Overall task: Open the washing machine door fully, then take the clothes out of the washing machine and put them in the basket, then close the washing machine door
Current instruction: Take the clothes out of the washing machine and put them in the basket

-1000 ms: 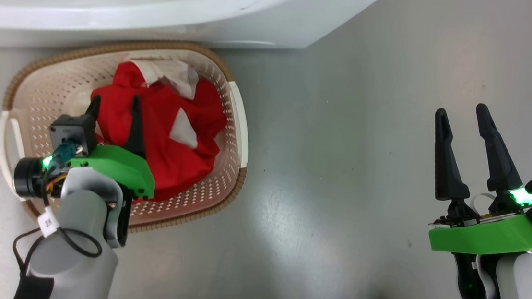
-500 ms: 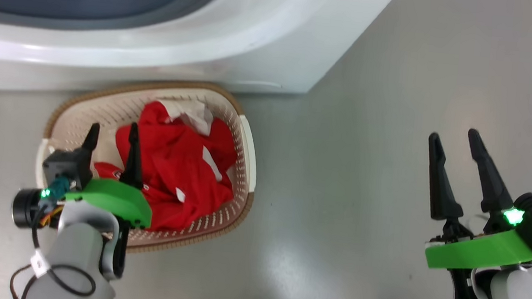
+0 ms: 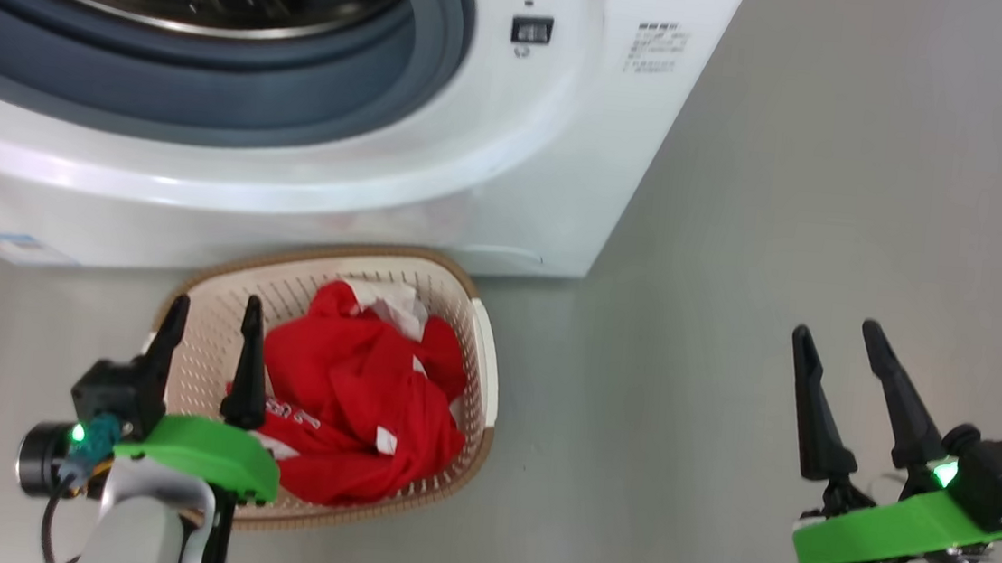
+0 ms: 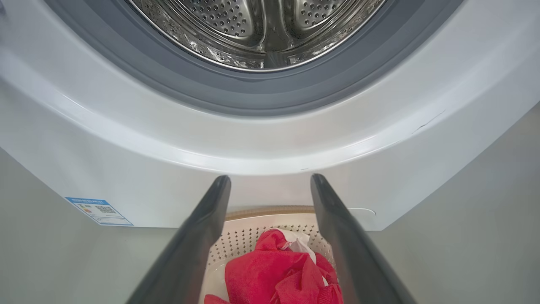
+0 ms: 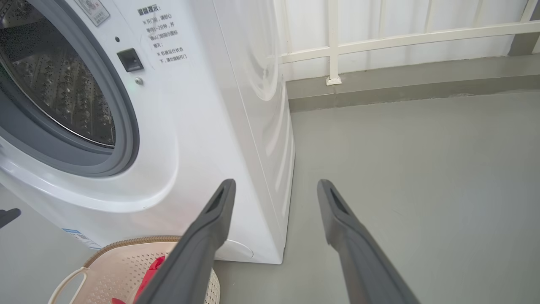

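The white washing machine (image 3: 511,164) stands with its round opening uncovered, and its steel drum (image 4: 257,25) looks bare inside the grey gasket. The washing machine door is out of view. On the floor against the machine's front sits the cream basket (image 3: 485,362), with the red and white clothes (image 3: 363,406) bundled in it. My left gripper (image 3: 218,304) hovers open over the basket's near left part, nothing between its fingers. In the left wrist view that gripper (image 4: 271,177) points at the machine's lower front, above the clothes (image 4: 274,274). My right gripper (image 3: 835,329) is open over bare floor, far right of the basket.
Grey floor (image 3: 740,248) stretches to the right of the machine. A white railing (image 5: 379,38) and a low kerb close off the far side. A small blue label (image 4: 99,211) sits low on the machine's front. The door latch socket (image 5: 130,60) is beside the opening.
The head camera has tilted up, bringing the machine's opening into view. The left gripper has drawn back from over the clothes toward the basket's near left edge. Both grippers stay open.
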{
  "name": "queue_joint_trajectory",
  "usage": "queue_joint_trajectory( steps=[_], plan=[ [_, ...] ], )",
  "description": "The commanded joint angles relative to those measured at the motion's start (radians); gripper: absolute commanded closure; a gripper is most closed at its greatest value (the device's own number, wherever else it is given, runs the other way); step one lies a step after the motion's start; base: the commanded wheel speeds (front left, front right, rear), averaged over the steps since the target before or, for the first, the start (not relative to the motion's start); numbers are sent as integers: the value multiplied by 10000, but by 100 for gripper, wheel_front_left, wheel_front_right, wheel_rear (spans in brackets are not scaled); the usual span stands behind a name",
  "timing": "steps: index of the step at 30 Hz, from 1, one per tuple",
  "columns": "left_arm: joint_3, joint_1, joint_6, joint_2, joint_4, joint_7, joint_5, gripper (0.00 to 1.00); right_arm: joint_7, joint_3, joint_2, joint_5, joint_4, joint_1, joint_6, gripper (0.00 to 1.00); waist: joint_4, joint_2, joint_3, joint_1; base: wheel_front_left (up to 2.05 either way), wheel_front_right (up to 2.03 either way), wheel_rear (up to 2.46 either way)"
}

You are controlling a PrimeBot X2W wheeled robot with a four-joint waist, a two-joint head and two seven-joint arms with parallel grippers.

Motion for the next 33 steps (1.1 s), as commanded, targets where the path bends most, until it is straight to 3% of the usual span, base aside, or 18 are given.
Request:
queue_joint_trajectory(
  steps=[1,16,33],
  plan=[
    [315,264,-44,248,-287,-53,93,0,-65,230,-44,-125,-192,170,2,0,135,0,-591,0,0,0,0],
    [474,1867,-354,248,-1832,-53,383,0,-65,1,72,-269,-67,1459,2,0,367,0,-2130,0,0,0,0],
    [370,3906,-305,248,-3530,-53,263,0,-65,-185,115,-377,-108,2315,2,0,460,0,-2893,0,0,0,0]
  ],
)
